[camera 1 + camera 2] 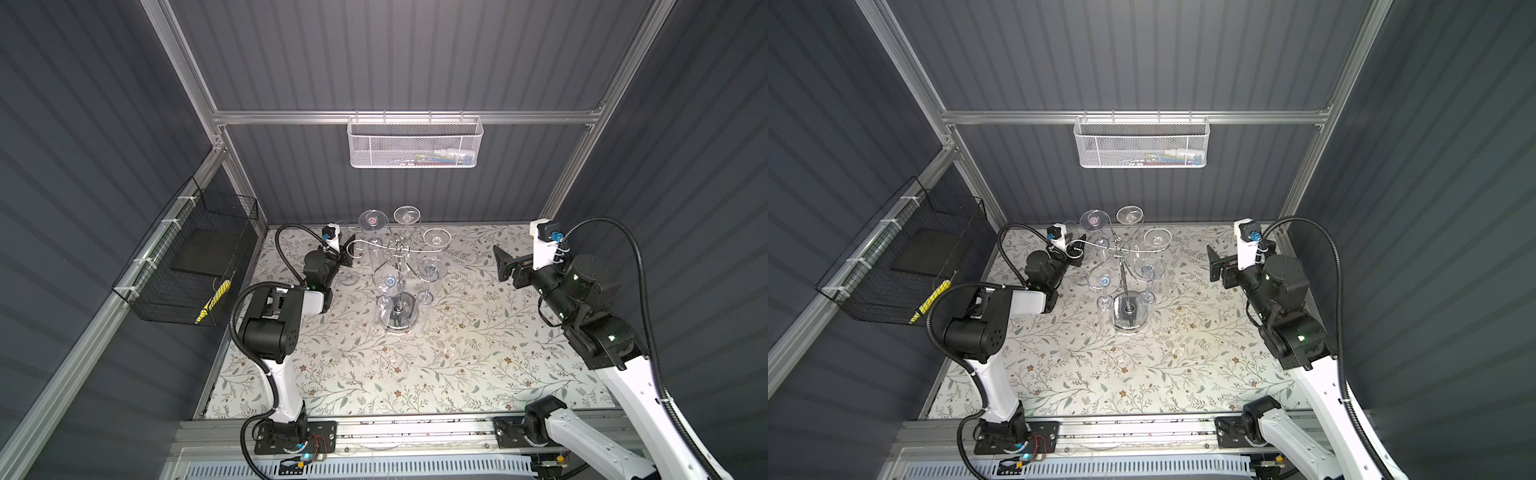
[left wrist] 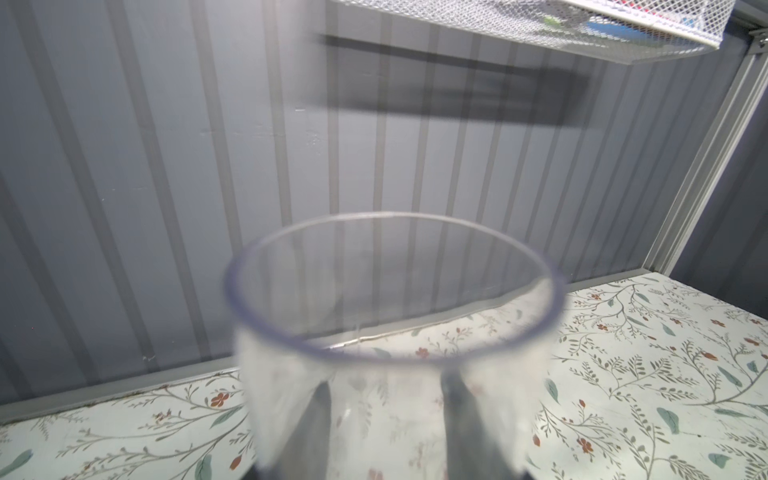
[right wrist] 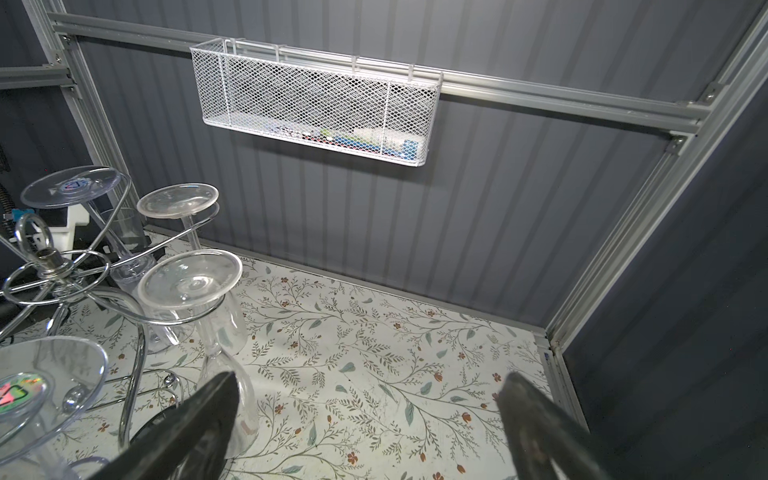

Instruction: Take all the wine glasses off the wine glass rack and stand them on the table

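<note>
Floral tabletop (image 1: 457, 365). Left gripper (image 1: 347, 254) pinched clear plastic wine glass (image 2: 390, 353), upright, just beside shiny chrome wire rack (image 1: 401, 316); right gripper (image 3: 370, 390) stood spread wide, opposite side, farther off.

Chrome rack (image 1: 397, 248); clear wine glass (image 2: 282, 374); floral tabletop (image 1: 457, 365); white basket (image 1: 415, 145).

wine glass (image 2: 395, 345): blurred, lower part cut off | white mesh basket (image 2: 540, 16): cropped
</note>
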Tool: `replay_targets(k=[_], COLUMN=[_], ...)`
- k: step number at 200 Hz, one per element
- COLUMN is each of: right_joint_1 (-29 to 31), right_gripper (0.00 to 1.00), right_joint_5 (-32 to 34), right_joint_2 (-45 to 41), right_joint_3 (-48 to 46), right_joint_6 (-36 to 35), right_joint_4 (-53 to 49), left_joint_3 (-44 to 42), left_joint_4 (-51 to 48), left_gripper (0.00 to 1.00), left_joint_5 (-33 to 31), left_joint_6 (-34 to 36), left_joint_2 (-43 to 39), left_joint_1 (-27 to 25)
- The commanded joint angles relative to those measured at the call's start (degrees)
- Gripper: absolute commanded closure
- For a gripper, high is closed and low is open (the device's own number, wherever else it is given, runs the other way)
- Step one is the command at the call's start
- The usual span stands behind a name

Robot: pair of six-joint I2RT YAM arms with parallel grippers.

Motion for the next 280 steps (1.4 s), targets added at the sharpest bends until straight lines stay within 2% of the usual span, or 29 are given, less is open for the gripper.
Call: replay_targets(k=[1, 129, 148, 177, 211, 221, 280], right_joint_1=[-0.4, -0.8, -0.8, -1.0, -1.1, -1.1, -1.3], right_gripper=[0.01, 0.01, 0.01, 0.01, 0.01, 0.01, 0.01], right_joint_5=[-0.5, -0.7, -0.7, -0.8, -0.9, -0.9, -1.7], right_joint_2=[0.0, -0.8, -1.1, -1.2, -1.5, -1.6, -2.2], right_joint_3=[-0.7, -1.5, -1.5, -1.4, -1.0, -0.9, 0.0], right_joint_6=[0.8, 0.5, 0.5, 0.6, 0.7, 0.7, 0.8], right_joint_4=[1.7, 1.0, 0.8, 0.6, 0.1, 0.0, -1.0], left_joint_3=[2.2, 2.2, 1.9, 1.9, 1.3, 1.1, -0.1], left_joint_4=[7.2, 10.6, 10.9, 11.2, 11.3, 11.3, 7.0], left_gripper=[0.66, 0.63, 0.55, 0.29, 0.1, 0.01, 0.0], left_joint_5=[1.0, 3.7, 3.8, 4.0, 3.6, 3.3, 2.4], left_joint_6=[1.2, 1.9, 1.9, 1.6, 1.7, 1.7, 1.9], left_joint_2=[1.0, 5.8, 5.9, 6.2, 5.1, 4.4, -3.4], left_joint_1=[0.5, 0.5, 0.5, 0.5, 0.5, 0.5, 0.5])
